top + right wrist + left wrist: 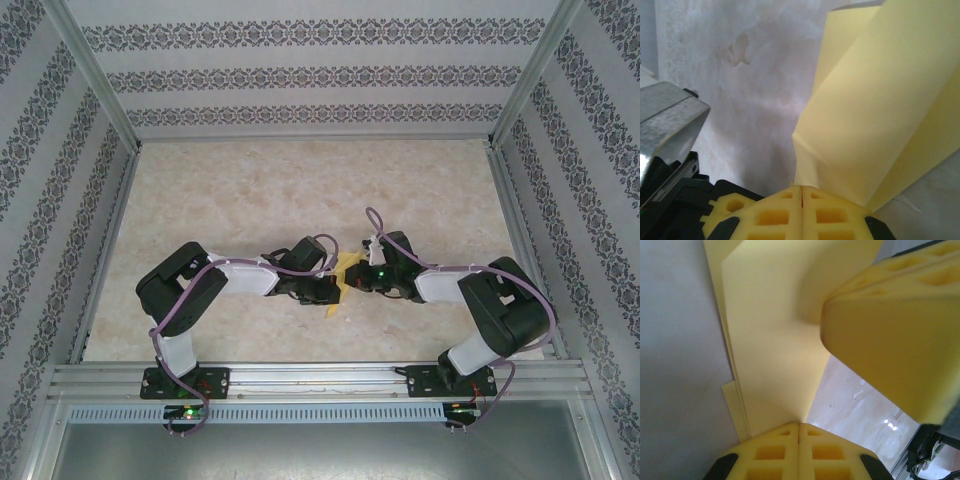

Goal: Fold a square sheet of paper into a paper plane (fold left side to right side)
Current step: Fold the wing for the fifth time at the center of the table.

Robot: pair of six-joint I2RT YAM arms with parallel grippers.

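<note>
The yellow sheet of paper (344,270), folded in layers, was seen btw. the two hands, near the middle of the table (250,200). The left hand (799,426) was clenched on one edge; the right hand (802,189) was likewise clamped onto the sheet from the opp. side.

The square sheet of paper (346,267) is plain yellow, and the fingers (775,455) of the left gripper (799,426) and the right gripper (801,189) are a deeper yellow with a grid of square pockets. The surface (300,190) is pale beige with a faint marbled pattern, its near edge bordered by a silver rail (320,378), and the walls (300,75) are light grey with dark ornamental bands. The arms (185,285) are black and white, with purple cables (155,340) and small green lights (381,272).
</note>
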